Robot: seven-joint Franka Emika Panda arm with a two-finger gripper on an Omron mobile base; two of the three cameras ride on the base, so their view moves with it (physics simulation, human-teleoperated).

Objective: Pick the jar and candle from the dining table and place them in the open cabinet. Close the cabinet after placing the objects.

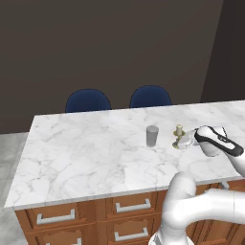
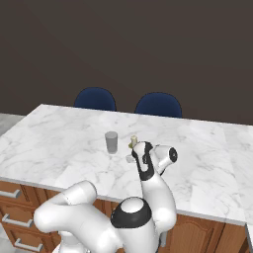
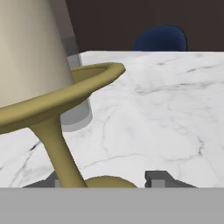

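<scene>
Low over the dining table [image 1: 86,143], fingers [image 3: 155,178] flanking candle [image 1: 179,136]

Home kitchen, marble-topped island [image 1: 86,148], wooden drawers [image 1: 129,206], blue chairs [image 1: 88,101]

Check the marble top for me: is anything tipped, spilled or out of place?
Nothing stands out. The grey translucent jar stands upright on the white marble dining table; the cream candle on its brass holder is upright beside it, with the gripper at its stem.
</scene>
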